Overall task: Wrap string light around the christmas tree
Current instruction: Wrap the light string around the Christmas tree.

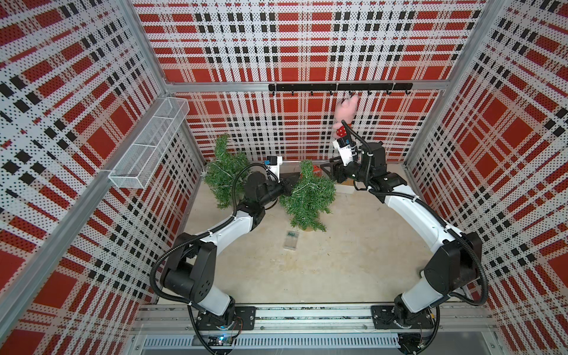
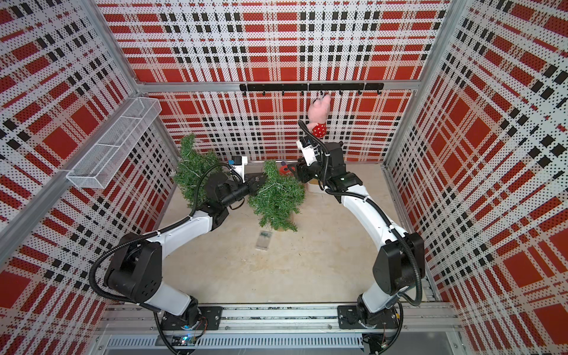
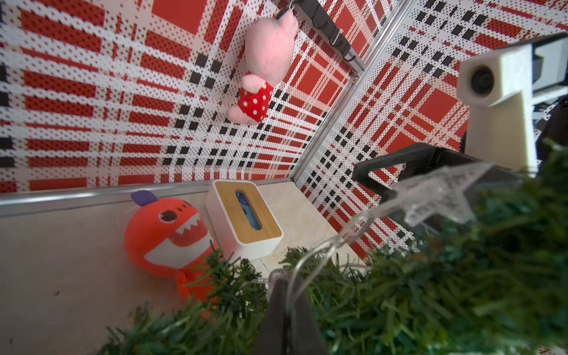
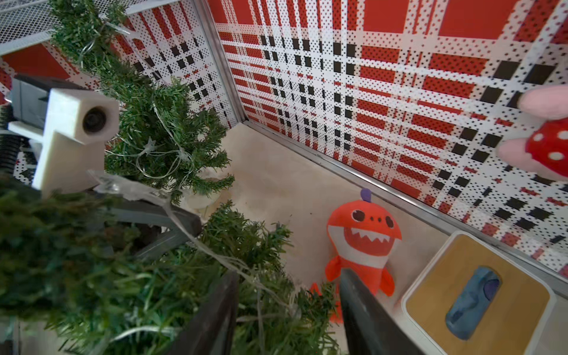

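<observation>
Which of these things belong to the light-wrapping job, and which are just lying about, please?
Job: middle tree, string light.
Lying about: corner tree, shark plush, pink plush, tissue box, basket.

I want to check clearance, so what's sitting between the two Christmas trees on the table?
The left gripper and its wrist fill that gap, between the corner tree and the middle tree, in both top views.

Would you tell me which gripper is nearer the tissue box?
Right. The right gripper hovers close beside the box; the left gripper is at the tree's far side.
</observation>
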You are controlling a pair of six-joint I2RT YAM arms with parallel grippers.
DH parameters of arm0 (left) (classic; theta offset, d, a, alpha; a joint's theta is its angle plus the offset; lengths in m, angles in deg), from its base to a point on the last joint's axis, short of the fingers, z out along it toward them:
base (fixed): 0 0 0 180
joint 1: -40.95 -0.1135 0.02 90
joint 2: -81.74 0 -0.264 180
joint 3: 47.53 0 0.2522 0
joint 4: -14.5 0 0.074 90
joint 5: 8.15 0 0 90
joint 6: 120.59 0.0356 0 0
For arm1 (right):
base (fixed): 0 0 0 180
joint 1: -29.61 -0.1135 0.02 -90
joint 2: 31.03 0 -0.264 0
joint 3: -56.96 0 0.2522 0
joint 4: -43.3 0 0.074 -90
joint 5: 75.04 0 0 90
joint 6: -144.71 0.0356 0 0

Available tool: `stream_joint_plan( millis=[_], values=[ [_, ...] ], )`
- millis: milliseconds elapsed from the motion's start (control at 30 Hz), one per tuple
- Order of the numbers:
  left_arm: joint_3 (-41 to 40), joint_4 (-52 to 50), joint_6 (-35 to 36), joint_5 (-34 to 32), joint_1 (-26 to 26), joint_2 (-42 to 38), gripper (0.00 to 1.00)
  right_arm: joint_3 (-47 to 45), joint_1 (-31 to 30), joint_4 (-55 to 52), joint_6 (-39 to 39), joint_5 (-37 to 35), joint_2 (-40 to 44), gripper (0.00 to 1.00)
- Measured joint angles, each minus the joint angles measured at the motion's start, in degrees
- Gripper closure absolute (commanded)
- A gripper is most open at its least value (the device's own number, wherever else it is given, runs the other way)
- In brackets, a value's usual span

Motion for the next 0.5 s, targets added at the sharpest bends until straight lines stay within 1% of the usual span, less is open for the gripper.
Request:
stream_joint_plan(
  millis=[33, 133, 267, 300, 400, 500],
  values=[
    [0.00, -0.92, 0.17, -0.31, 0.28, -0.39, 0.66, -0.35, 0.46, 0.33, 0.35, -0.33, 0.57, 0.43],
    [-0.52, -4.02, 1.03, -1.77, 0.46, -3.06, 0.55, -1.84, 0.96, 1.60, 1.36, -1.42, 2.69, 0.42],
    [-2.16, -7.91, 2.10, -4.48, 0.46, -9.57, 0.35, -5.22, 1.70, 3.72, 3.54, -2.64, 5.95, 0.42],
    [-2.34, -8.83, 2.27, -5.11, 0.46, -11.15, 0.32, -5.92, 1.92, 4.00, 4.11, -3.04, 6.51, 0.42],
    [-2.45, -11.89, 2.69, -8.11, 0.46, -15.63, 0.25, -7.65, 2.82, 4.31, 5.46, -4.70, 7.74, 0.42],
    [-2.47, -15.47, 3.15, -11.30, 0.48, -19.21, 0.23, -9.42, 3.15, 4.15, 6.45, -6.25, 8.83, 0.42]
  ],
)
